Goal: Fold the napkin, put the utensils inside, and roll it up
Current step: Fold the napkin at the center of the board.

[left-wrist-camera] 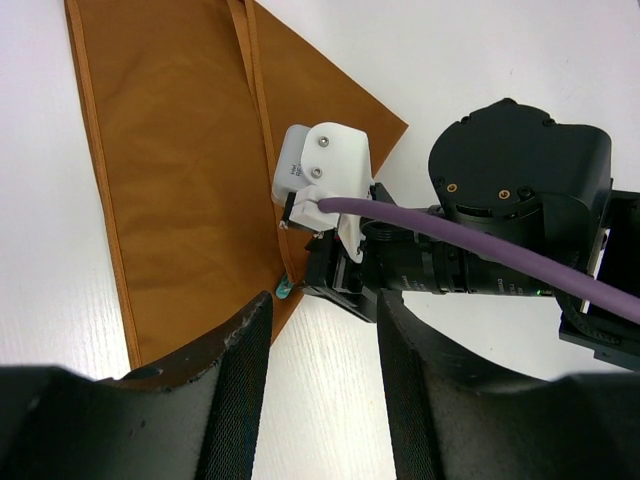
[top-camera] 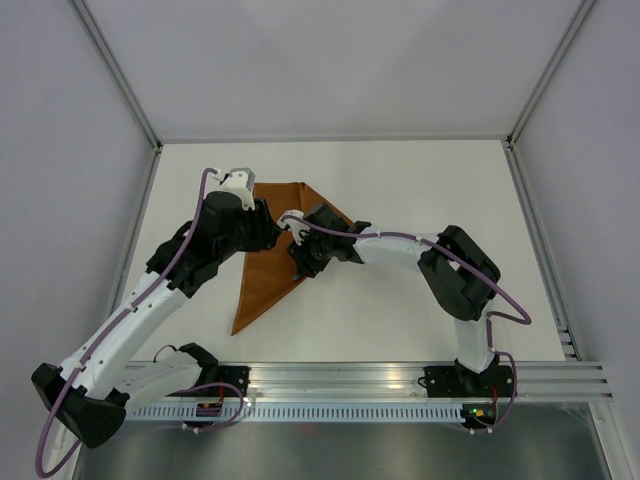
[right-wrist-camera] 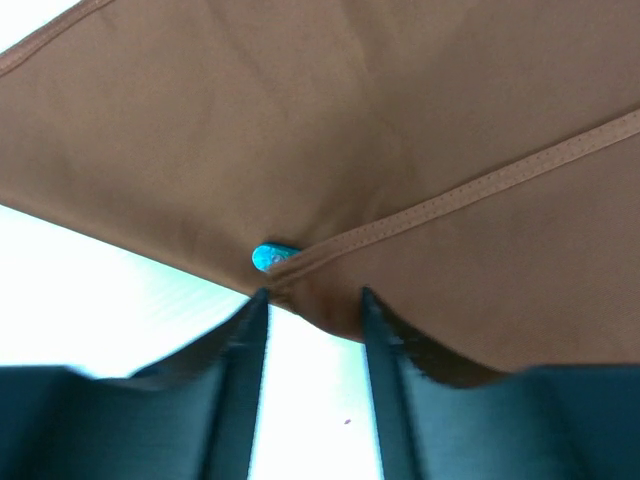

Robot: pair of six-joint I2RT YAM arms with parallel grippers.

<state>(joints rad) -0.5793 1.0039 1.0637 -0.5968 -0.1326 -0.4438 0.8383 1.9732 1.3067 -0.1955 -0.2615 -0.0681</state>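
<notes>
Lying folded into a triangle on the white bench [top-camera: 400, 300], the rust-orange napkin [top-camera: 268, 280] has its long point toward the arm bases. The knife [right-wrist-camera: 268, 257] is tucked under it — only a small teal end pokes out at the folded edge. The right jaws stand part open, tips down at that edge just beside the teal end, the hem sitting in the gap unclamped. The left jaws — part open, holding nothing — hover above the bench beside the napkin, facing the wrist of the right arm [left-wrist-camera: 520, 200].
</notes>
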